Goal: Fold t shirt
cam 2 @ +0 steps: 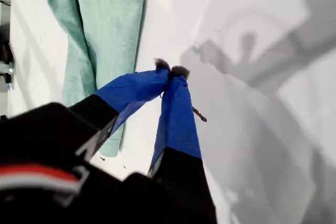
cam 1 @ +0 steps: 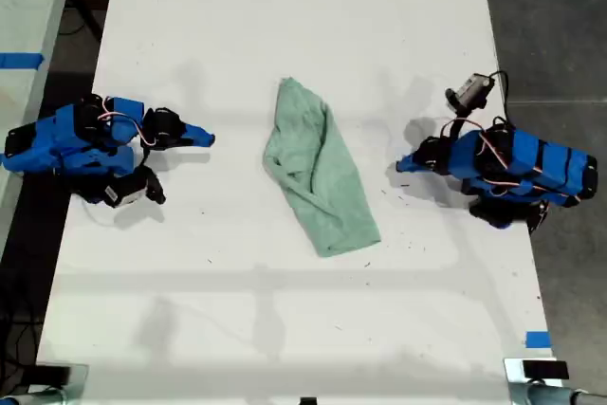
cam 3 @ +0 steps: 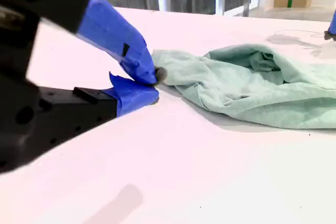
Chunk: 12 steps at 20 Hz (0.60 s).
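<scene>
The pale mint-green t shirt (cam 1: 318,173) lies bunched in a long slanted strip in the middle of the white table (cam 1: 285,329). My first gripper (cam 1: 403,165) rests on the table at the exterior view's right, a short way from the shirt. Its tips (cam 2: 170,70) are shut on nothing, and the shirt (cam 2: 113,19) lies beyond them. My second gripper (cam 1: 207,138) rests at the exterior view's left, also apart from the shirt. Its jaws (cam 3: 156,80) are shut and empty, in line with the narrow end of the shirt (cam 3: 252,85).
Both blue arms sit folded near the table's side edges. A blue tape mark (cam 1: 538,339) and a dark device (cam 1: 536,369) sit at the exterior view's lower right corner. Another table with blue tape (cam 1: 19,60) stands at the exterior view's left.
</scene>
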Available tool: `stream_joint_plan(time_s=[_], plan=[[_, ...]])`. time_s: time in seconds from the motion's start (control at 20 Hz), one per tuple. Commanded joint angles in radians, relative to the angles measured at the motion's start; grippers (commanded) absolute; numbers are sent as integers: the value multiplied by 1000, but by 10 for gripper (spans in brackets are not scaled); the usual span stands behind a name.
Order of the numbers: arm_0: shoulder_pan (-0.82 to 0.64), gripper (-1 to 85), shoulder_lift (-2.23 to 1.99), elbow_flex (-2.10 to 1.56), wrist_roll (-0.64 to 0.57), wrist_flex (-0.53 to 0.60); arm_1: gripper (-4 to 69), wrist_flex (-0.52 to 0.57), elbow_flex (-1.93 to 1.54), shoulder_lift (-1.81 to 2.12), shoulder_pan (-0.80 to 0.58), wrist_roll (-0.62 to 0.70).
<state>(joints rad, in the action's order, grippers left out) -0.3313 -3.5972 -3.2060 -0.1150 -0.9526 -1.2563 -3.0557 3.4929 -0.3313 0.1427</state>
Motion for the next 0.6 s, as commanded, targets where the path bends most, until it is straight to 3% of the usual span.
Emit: stream_joint_plan(time_s=[0.0, 0.55], plan=[[-2, -1, -5, -8, 15, -3, 8, 3, -54, 15, -12, 0], [-9, -1, -5, -8, 20, -9, 8, 3, -54, 15, -14, 5]])
